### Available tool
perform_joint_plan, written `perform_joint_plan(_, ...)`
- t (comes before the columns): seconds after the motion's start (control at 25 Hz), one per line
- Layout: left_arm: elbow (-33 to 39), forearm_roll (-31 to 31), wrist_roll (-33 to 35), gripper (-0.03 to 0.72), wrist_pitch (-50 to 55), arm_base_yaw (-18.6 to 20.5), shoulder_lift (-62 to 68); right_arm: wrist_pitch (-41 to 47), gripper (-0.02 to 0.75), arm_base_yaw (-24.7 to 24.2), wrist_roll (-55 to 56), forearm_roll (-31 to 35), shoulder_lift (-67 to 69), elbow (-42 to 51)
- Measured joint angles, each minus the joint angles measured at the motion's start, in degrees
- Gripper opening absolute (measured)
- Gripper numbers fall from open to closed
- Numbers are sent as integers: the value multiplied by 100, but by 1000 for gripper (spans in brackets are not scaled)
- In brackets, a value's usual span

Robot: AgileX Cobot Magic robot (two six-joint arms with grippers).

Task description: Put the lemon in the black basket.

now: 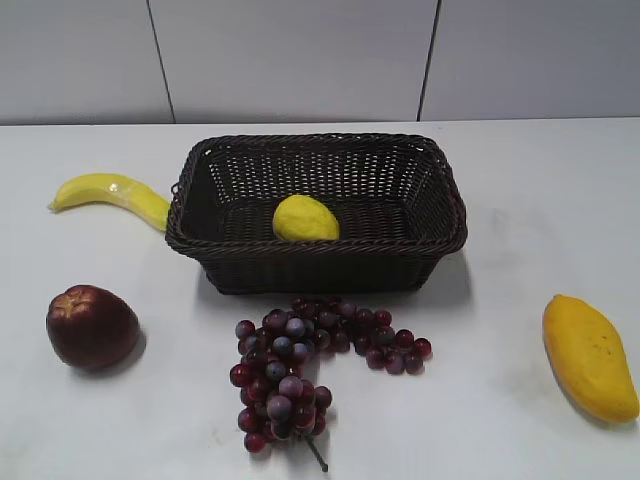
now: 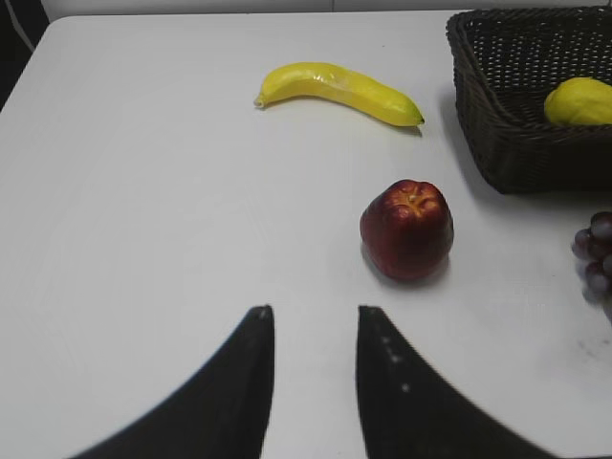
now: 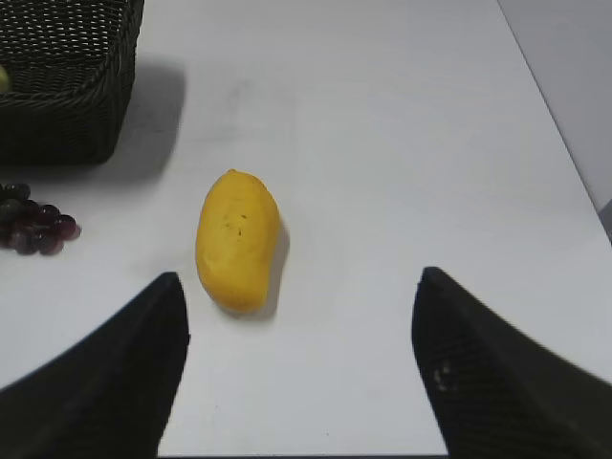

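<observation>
The lemon (image 1: pixel 305 219) lies inside the black basket (image 1: pixel 440 190) at the middle back of the table, near its front wall. The left wrist view shows the lemon (image 2: pixel 579 100) inside the basket (image 2: pixel 497 143) at the upper right. The right wrist view shows a corner of the basket (image 3: pixel 67 86) at the upper left. My left gripper (image 2: pixel 314 311) is open and empty over bare table, short of the apple. My right gripper (image 3: pixel 298 277) is wide open and empty, just right of the mango. Neither gripper shows in the exterior view.
A banana (image 1: pixel 112 196) lies left of the basket. A dark red apple (image 1: pixel 91 326) sits at front left. A bunch of purple grapes (image 1: pixel 305 365) lies in front of the basket. An orange-yellow mango (image 1: pixel 588 355) lies at front right. The table's right edge (image 3: pixel 559 143) is near.
</observation>
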Motion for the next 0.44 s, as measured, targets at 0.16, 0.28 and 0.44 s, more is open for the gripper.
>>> perform_joint_plan(0.16,0,0,0,235,0,0,0,0,592,0,0,0,0,0)
perform_joint_plan(0.28,0,0,0,235,0,0,0,0,592,0,0,0,0,0)
perform_joint_plan(0.44,0,0,0,235,0,0,0,0,592,0,0,0,0,0)
